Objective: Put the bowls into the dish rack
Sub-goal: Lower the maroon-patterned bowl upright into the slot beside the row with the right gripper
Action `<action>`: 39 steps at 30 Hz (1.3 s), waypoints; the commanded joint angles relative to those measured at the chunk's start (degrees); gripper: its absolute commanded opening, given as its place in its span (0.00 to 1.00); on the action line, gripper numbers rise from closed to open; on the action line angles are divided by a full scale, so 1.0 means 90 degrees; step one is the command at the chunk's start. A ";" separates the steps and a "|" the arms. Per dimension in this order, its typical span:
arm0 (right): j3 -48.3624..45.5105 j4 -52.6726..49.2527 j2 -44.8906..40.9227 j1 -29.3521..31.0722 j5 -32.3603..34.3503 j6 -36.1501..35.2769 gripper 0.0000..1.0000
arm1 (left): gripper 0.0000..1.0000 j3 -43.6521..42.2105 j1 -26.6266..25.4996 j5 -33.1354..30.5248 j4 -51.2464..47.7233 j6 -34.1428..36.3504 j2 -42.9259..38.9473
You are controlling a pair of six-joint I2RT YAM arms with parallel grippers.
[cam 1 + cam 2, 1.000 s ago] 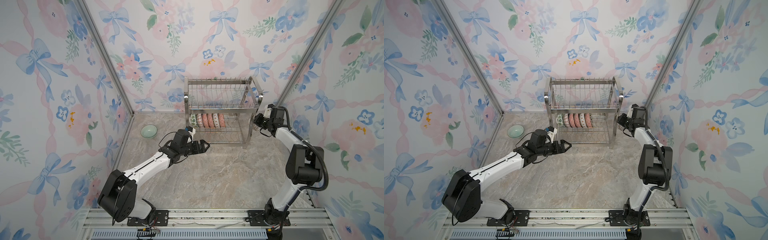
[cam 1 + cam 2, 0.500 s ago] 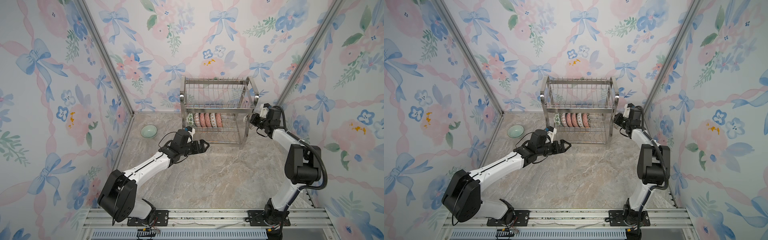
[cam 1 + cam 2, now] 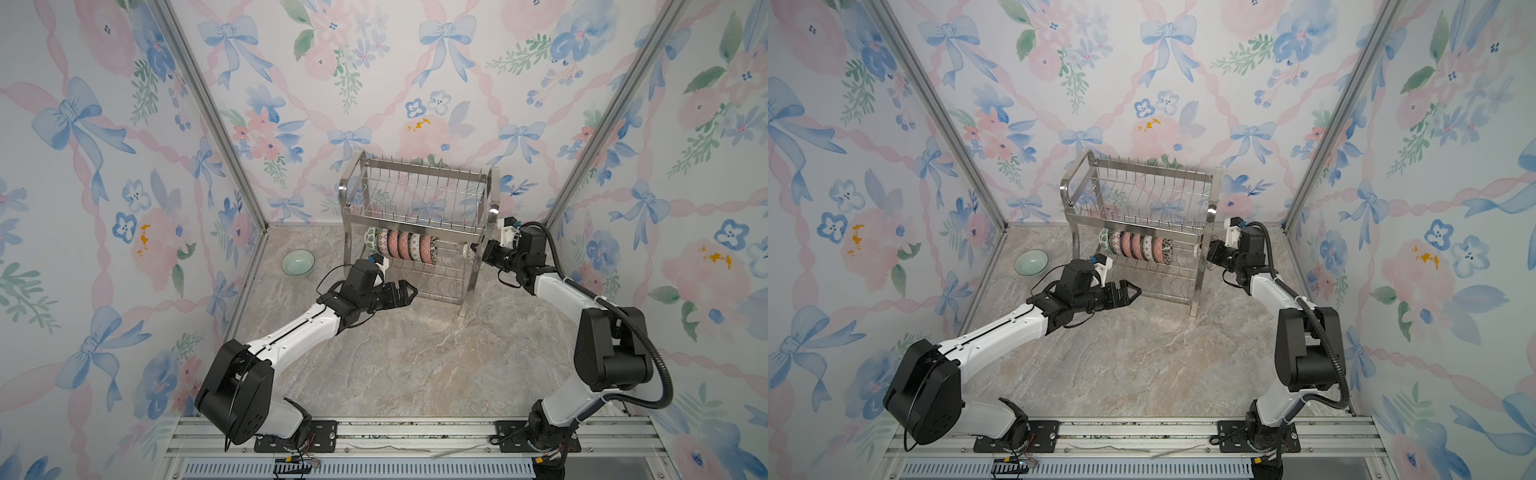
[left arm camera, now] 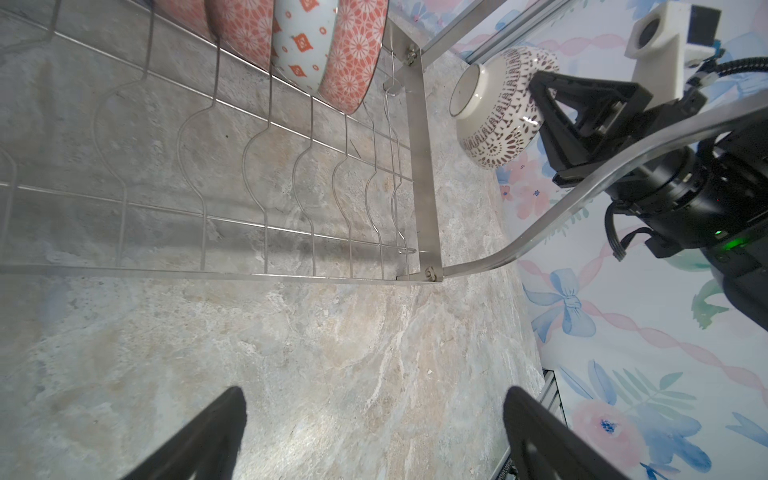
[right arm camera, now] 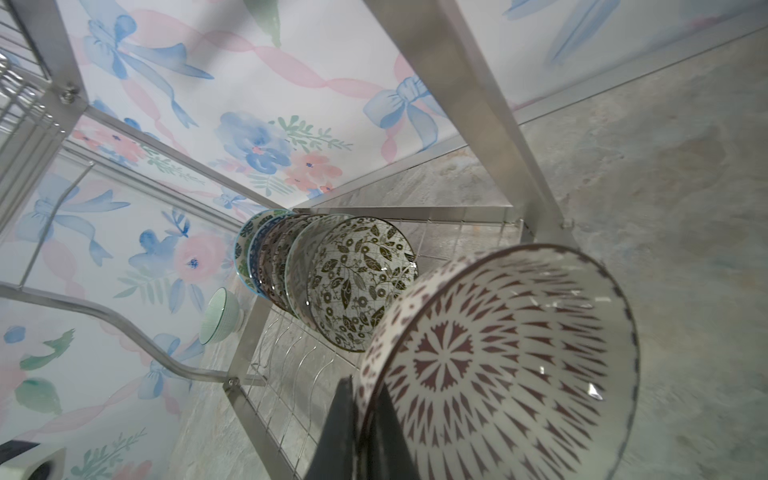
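The steel dish rack [image 3: 419,174] [image 3: 1142,168] stands at the back of the floor. Several patterned bowls [image 3: 401,245] [image 3: 1136,246] [image 4: 316,41] [image 5: 357,282] stand on edge in its lower tier. My right gripper [image 3: 482,253] [image 3: 1209,253] [image 5: 365,386] is shut on the rim of a white bowl with a dark red pattern. It holds that bowl on edge just outside the tier's right end bar [image 4: 419,166]. My left gripper [image 3: 409,293] [image 3: 1133,293] [image 4: 372,395] hangs open and empty before the rack's front left.
A plain pale green bowl [image 3: 297,262] [image 3: 1030,263] [image 5: 218,316] sits upright on the marble floor left of the rack, near the left wall. Flowered walls close in the back and both sides. The rack's curved leg [image 4: 582,191] passes in front of the right gripper.
My right gripper has carried the white bowl with the dark red pattern leftward against the rack's right end. The rack has slid left and turned a little. The left arm has hardly moved.
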 commanded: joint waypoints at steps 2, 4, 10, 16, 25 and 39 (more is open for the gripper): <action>0.0080 0.1047 -0.0014 0.0011 -0.0819 0.0270 0.00 | 0.98 0.0156 0.0059 -0.0040 -0.0134 0.0141 -0.0026; 0.0097 0.1255 0.0125 0.0014 -0.0932 0.0400 0.00 | 0.98 0.0157 0.0060 -0.0048 -0.0144 0.0140 -0.0027; -0.0111 0.2445 0.0427 0.0082 -0.1055 0.1231 0.00 | 0.98 0.0147 0.0060 -0.0055 -0.0188 0.0142 0.0014; -0.0201 0.3539 0.0841 0.0134 -0.1094 0.1891 0.00 | 0.98 0.0195 0.0080 -0.0062 -0.0280 0.0171 0.0025; 0.0089 0.4669 0.1697 0.0040 -0.1238 0.2696 0.00 | 0.98 0.0206 0.0078 -0.0106 -0.0329 0.0169 -0.0016; 0.0509 0.5106 0.2345 0.0213 -0.1384 0.2987 0.00 | 0.98 0.0245 0.0131 -0.0118 -0.0393 0.0239 0.0031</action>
